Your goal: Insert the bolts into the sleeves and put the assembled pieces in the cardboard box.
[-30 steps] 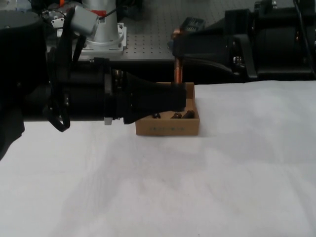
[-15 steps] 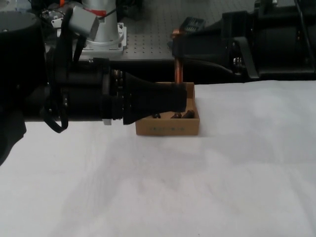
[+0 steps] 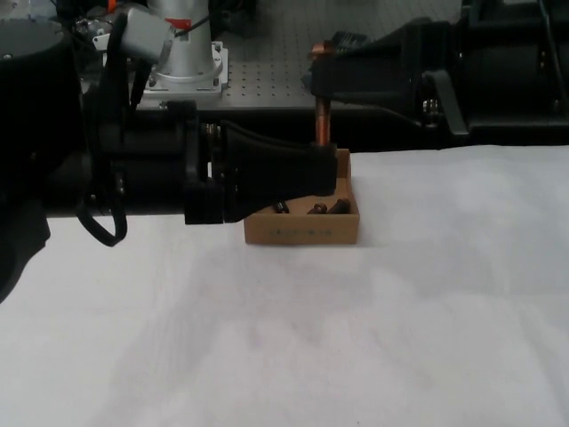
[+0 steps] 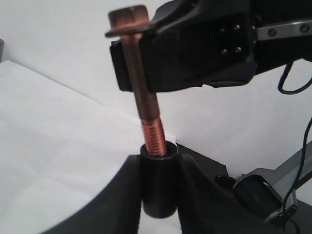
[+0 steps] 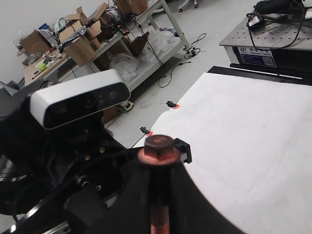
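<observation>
Bolt (image 4: 138,73) slightly higher than before

Bolt (image 4: 139,83) tip hidden inside sleeve (image 4: 158,187); box (image 3: 302,233) part-covered.

— Where do your cameras sit?
— Your high one is well behind the bolt (image 3: 322,123), facing forward and down. Left wrist close beside it, right wrist near its head. All share it.

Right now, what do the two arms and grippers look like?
The left gripper is matte black with smooth curved fingers; a white-and-black camera sits on its wrist. The right gripper, also black, has a blocky body with small screws, a silver rail and thin black cables.
</observation>
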You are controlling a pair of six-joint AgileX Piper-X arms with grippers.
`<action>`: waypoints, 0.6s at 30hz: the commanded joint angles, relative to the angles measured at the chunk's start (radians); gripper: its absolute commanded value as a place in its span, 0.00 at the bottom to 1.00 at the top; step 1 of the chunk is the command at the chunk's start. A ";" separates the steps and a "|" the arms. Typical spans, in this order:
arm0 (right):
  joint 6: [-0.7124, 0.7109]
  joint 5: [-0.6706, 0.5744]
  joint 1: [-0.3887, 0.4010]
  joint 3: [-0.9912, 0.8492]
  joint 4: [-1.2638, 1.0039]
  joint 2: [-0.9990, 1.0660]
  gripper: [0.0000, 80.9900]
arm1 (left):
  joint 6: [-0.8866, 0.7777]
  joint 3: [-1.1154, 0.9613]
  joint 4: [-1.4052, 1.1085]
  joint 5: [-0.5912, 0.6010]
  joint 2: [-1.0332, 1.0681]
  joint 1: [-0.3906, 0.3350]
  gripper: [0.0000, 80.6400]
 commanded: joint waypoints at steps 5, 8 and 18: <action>0.007 -0.068 0.016 0.017 0.102 0.012 0.02 | 0.103 -0.032 -0.122 -0.070 -0.019 0.003 0.01; 0.007 -0.068 0.016 0.017 0.102 0.012 0.02 | 0.126 -0.032 -0.090 -0.070 -0.019 0.003 0.01; -0.060 -0.109 0.016 0.017 0.108 0.012 0.02 | 0.306 -0.032 -0.013 -0.099 -0.019 0.009 0.01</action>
